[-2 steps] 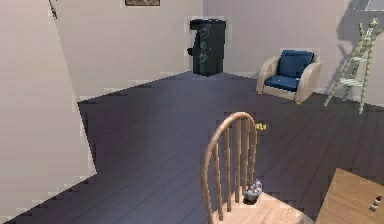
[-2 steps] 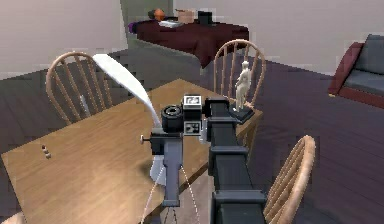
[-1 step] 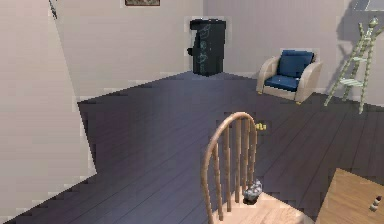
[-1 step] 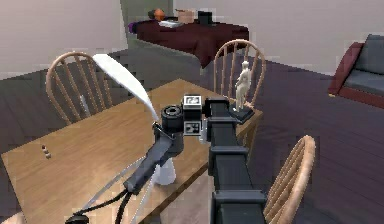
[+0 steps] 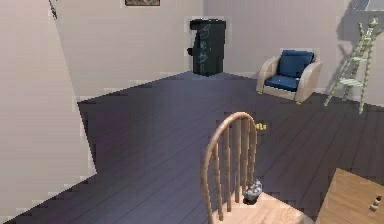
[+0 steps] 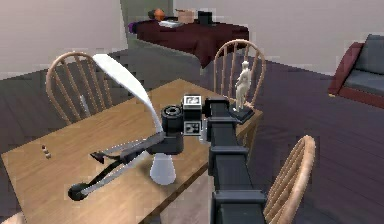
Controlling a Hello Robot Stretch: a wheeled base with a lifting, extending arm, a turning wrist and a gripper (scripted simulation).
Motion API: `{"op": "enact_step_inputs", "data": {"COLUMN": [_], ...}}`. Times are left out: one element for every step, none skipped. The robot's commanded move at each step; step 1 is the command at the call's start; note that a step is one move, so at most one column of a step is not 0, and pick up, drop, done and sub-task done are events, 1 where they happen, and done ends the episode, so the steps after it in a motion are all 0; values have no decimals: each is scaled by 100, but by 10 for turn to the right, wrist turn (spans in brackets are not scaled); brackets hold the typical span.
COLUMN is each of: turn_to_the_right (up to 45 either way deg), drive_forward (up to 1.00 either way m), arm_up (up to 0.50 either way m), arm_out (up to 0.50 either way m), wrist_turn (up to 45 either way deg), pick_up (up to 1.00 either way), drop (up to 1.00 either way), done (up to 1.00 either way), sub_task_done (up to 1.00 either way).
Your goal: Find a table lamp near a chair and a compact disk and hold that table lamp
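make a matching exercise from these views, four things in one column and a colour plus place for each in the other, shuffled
Things
1. armchair
2. table lamp
3. draped table
4. statuette

Colour and place
A. dark red cover, at the back of the room
B. blue cushions, by the far wall
C. pale figure, on a corner of the wooden table
D. white shade, near the middle of that table

Pairs: 1-B, 2-D, 3-A, 4-C
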Motion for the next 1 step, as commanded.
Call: {"op": "enact_step_inputs", "data": {"turn_to_the_right": [0], "drive_forward": [0], "arm_up": [0], "arm_out": [0], "wrist_turn": [450], "pick_up": [0], "drop": [0], "done": [0], "sub_task_done": [0]}}
